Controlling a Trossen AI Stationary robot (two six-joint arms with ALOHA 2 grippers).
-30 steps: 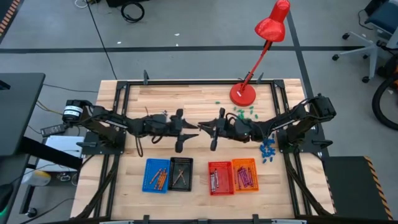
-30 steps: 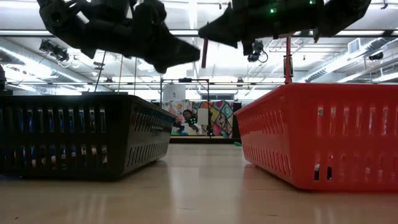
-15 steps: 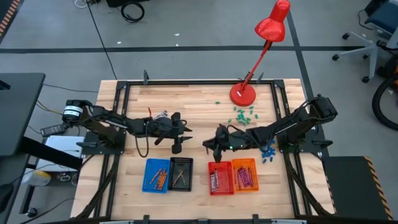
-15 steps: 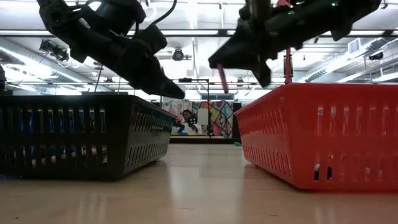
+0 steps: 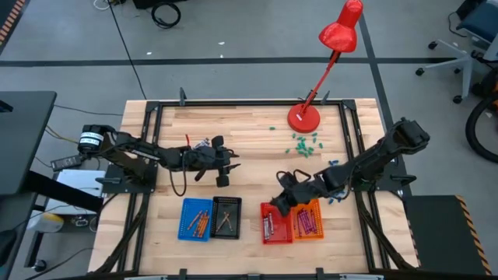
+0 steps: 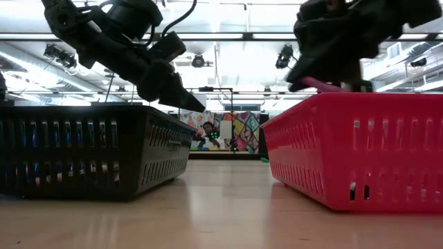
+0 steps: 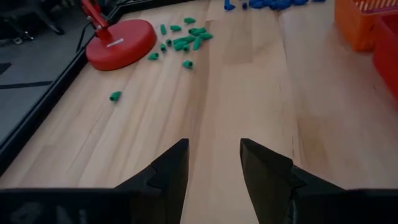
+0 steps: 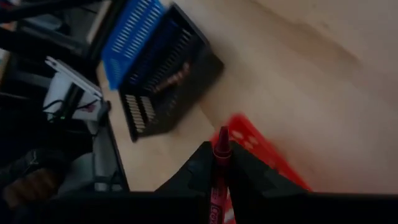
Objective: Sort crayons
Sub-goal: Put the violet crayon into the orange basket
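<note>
Two dark jointed arms, black cables trailing.

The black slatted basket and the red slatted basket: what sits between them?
Nothing: in the low view, bare wooden tabletop separates the black basket from the red basket.

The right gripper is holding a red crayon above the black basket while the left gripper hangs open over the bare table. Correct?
Not quite. The right gripper holds the red crayon above the red basket, not the black basket; the high view shows it at that basket's upper edge. The rest stands: the left gripper hangs open over the bare table.
</note>
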